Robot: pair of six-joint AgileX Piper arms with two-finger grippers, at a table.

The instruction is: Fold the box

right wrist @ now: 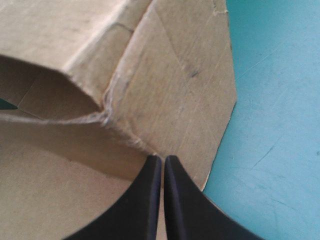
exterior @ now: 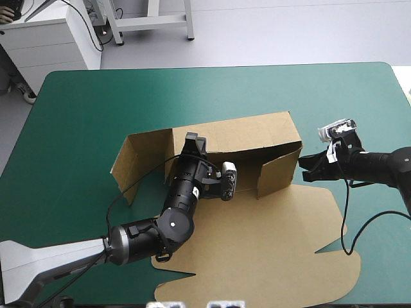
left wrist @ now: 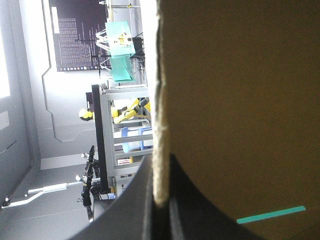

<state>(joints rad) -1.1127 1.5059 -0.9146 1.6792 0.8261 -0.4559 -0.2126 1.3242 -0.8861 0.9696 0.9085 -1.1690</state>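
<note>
The brown box point(exterior: 244, 131) stands mid-table with its back wall and side walls raised. Its wide lid sheet point(exterior: 270, 250) lies flat toward the near edge. My left gripper point(exterior: 191, 142) reaches over the back wall's top edge. In the left wrist view the board's edge point(left wrist: 159, 125) runs up between the fingers of my left gripper point(left wrist: 161, 200), which is shut on it. My right gripper point(exterior: 303, 167) sits at the box's right end, beside the short wall there. In the right wrist view my right gripper point(right wrist: 163, 161) is shut, its tip against the board point(right wrist: 165, 90) at the creased corner, with nothing between the fingers.
Teal-green cover point(exterior: 96, 102) shows beyond the box and to both sides of it. It also lies under and beside the right gripper point(right wrist: 270, 125). The lid sheet reaches almost to the table's near edge.
</note>
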